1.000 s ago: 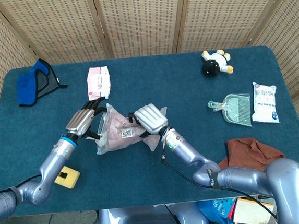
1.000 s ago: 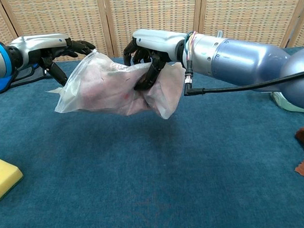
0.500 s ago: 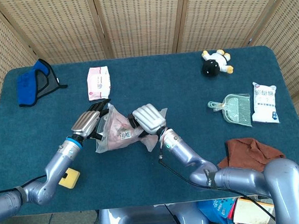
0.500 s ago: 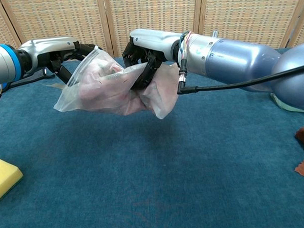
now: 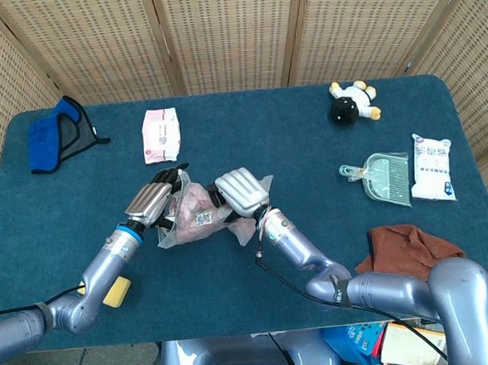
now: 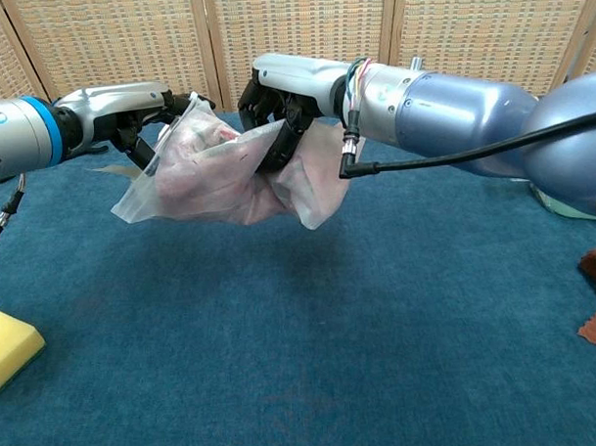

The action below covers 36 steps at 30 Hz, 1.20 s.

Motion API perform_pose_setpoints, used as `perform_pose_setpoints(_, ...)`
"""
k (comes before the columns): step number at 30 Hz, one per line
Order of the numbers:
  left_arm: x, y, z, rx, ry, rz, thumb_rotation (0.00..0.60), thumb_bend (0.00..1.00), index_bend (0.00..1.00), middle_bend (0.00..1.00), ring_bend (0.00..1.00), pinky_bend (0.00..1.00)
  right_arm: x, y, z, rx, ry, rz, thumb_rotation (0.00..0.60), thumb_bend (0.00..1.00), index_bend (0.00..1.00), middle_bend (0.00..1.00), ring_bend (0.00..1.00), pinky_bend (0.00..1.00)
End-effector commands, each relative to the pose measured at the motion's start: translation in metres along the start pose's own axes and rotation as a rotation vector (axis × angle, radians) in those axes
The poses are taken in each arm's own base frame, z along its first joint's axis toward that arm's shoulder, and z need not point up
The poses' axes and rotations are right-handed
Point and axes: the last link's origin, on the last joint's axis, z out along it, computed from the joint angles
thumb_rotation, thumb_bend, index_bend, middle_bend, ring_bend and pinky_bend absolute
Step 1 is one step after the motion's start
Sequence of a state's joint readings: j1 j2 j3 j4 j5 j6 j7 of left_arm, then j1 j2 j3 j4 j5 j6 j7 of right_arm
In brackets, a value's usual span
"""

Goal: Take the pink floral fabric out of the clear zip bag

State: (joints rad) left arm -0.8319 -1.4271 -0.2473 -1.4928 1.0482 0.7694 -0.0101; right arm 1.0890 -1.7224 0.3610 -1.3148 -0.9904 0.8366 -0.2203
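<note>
The right hand holds the clear zip bag [image 6: 218,172] up off the blue surface [image 6: 313,359], near its middle and a little left of centre. The left hand [image 5: 154,200] is open at the bag's left end, its dark fingers [image 6: 138,140] at the plastic edge. The right hand [image 5: 240,191] clutches the bag's right part, fingers closed on the bunched plastic, with a loose flap hanging below. The pink floral fabric [image 6: 203,158] is inside the bag, showing through the plastic as a pale pink mass; a white label [image 5: 203,218] sits on the bag's upper face. On the far left lies a blue cloth item [image 5: 56,135], and beside it a pink-and-white packet [image 5: 159,133]. A yellow block [image 6: 7,346] lies near the left arm. To the right are a cow toy [image 5: 352,102], a green dustpan [image 5: 382,179], a white pouch [image 5: 432,168] and a brown cloth [image 5: 408,247].
</note>
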Motion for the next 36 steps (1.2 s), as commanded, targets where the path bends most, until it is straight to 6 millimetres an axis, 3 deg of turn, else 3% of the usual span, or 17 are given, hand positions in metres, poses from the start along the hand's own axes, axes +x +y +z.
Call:
perform_pose_setpoints(1,-0.0013,0.0009,0.002,0.0,0.001,0.003,0.6,0.11,0.43,0.0,0.0,0.0,0.0007,-0.0002,0.0001,0.0,0.001,-0.002,0.6,0.77,0.65,0.64,0.66,0.72)
perform_pose_setpoints(4,-0.0016,0.0019,0.0041,0.001,0.007,0.001,0.6,0.18,0.56,0.0,0.0,0.0,0.002,0.0,0.0,-0.001,0.003,-0.003,0.6,0.78,0.65,0.64,0.66,0.72)
perform_pose_setpoints(7,-0.0012,0.0018,0.0054,0.002,0.017,0.004,0.6,0.32,0.66,0.0,0.0,0.0,0.0034,0.0001,-0.0002,-0.002,0.005,-0.004,0.6,0.78,0.65,0.64,0.67,0.72)
perform_pose_setpoints(10,-0.0009,0.0013,0.0067,0.005,0.032,0.011,0.6,0.4,0.71,0.0,0.0,0.0,0.0045,0.0001,-0.0007,-0.001,0.007,-0.004,0.6,0.78,0.65,0.64,0.67,0.72)
perform_pose_setpoints(21,-0.0029,-0.0029,0.0069,0.022,0.055,0.044,0.6,0.46,0.74,0.0,0.0,0.0,0.0023,0.005,-0.0033,-0.011,-0.003,-0.004,0.6,0.79,0.65,0.64,0.67,0.72)
perform_pose_setpoints(28,-0.0038,-0.005,0.0086,0.025,0.061,0.068,0.6,0.73,0.74,0.0,0.0,0.0,0.002,0.0057,-0.0041,-0.008,-0.006,-0.004,0.6,0.82,0.65,0.64,0.67,0.72)
perform_pose_setpoints(36,-0.0048,-0.0076,0.0103,0.033,0.067,0.087,0.6,0.91,0.74,0.0,0.0,0.0,0.0004,0.0079,-0.0054,-0.009,-0.011,-0.007,0.6,0.83,0.65,0.64,0.67,0.72)
